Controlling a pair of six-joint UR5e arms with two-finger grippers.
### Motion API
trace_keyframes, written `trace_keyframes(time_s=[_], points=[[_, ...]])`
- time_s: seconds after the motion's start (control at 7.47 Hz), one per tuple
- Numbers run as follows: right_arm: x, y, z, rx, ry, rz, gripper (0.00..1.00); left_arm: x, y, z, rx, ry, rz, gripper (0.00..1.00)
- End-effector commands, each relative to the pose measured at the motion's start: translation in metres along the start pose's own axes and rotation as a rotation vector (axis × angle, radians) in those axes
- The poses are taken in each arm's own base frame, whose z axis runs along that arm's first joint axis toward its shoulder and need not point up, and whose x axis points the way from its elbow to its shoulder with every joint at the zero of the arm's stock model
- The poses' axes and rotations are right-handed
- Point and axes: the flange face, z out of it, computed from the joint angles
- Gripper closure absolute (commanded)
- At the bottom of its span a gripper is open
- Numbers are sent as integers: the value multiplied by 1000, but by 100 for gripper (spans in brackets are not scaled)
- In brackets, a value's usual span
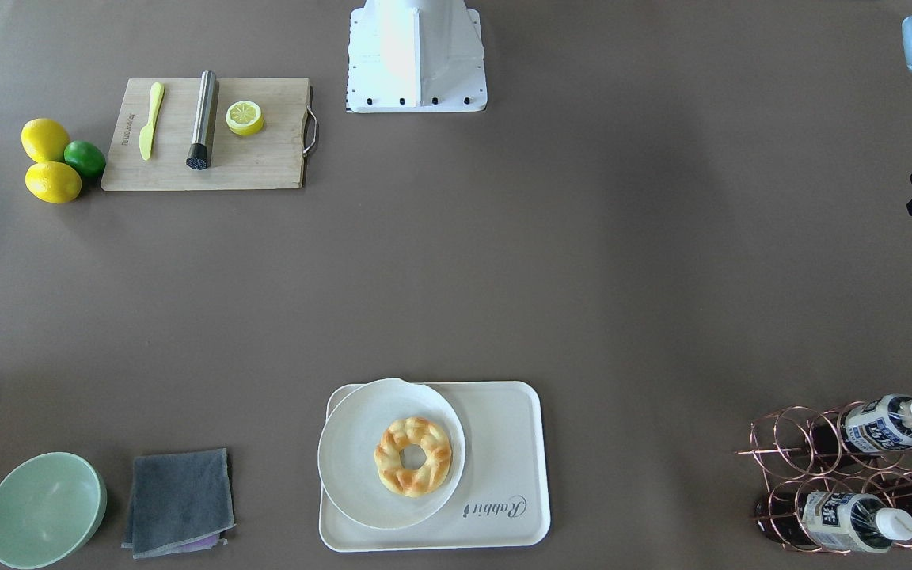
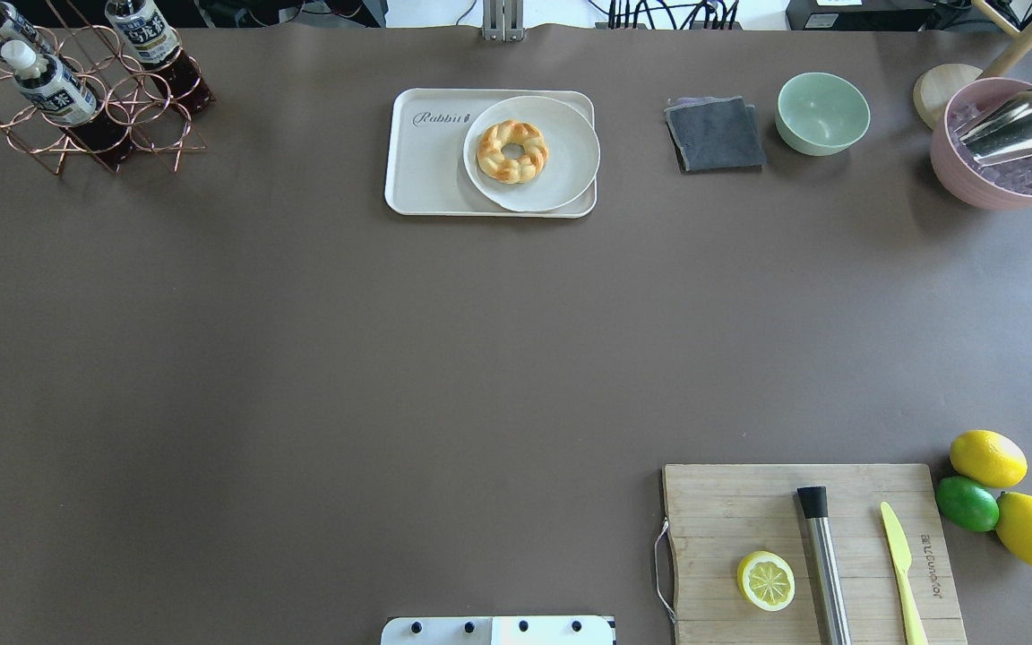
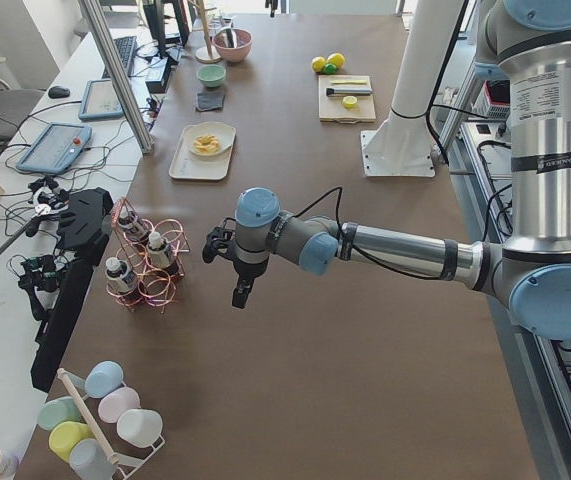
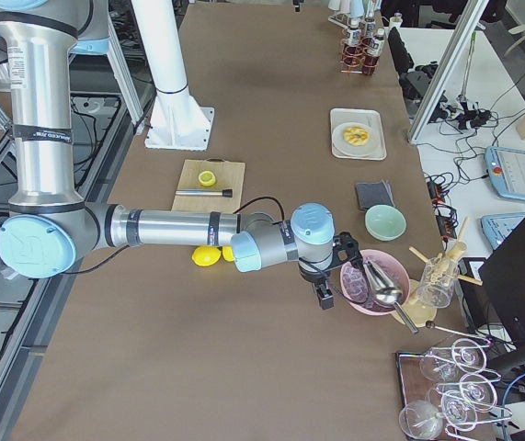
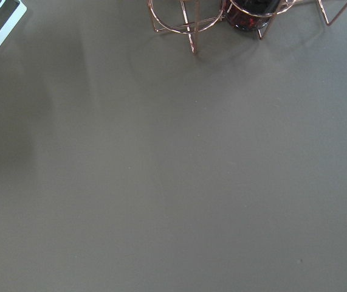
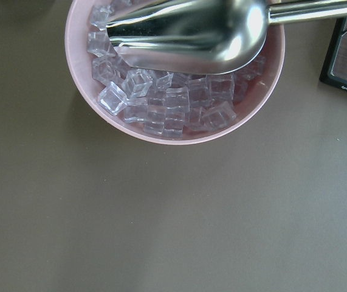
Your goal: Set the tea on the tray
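Note:
Three tea bottles stand in a copper wire rack (image 1: 804, 451) at the table's left end; the bottles also show in the overhead view (image 2: 50, 85). The cream tray (image 1: 503, 443) (image 2: 431, 161) holds a round white plate (image 1: 353, 467) with a ring pastry (image 1: 413, 457). My left gripper (image 3: 243, 290) hangs pointing down beside the rack, apart from it; it is open. The left wrist view shows the rack's foot (image 5: 188, 24). My right gripper (image 4: 322, 292) hangs by the pink ice bowl (image 4: 372, 280); it is open.
A wooden cutting board (image 2: 749, 502) carries a half lemon (image 2: 765, 580), a steel tool (image 2: 825, 564) and a yellow knife (image 2: 901, 564). Lemons and a lime (image 2: 968, 503) lie beside it. A grey cloth (image 2: 715, 134), a green bowl (image 2: 822, 112) and the ice bowl with scoop (image 6: 179, 79) stand at the far right.

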Motion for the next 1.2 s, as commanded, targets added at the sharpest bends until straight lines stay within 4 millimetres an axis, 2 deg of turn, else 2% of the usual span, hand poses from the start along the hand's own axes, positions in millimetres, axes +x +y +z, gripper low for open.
trace_keyframes(time_s=[0.0,0.13,0.27,0.54,0.8,1.07], points=[[-1,0,-3,5,-1,0,0,-26,5,-9,-10,-20,94,2],[0,1,-3,8,0,-10,0,-28,8,-7,-21,-20,96,2],[0,0,-3,8,1,-12,0,-30,19,-9,-24,-15,76,2],[-6,-2,0,5,-21,-20,0,-33,18,1,-47,31,62,2],[-7,0,2,0,-34,-4,0,-31,17,-9,-25,41,69,2],[-11,9,16,-24,-220,108,0,-28,22,-10,-26,67,67,2]])
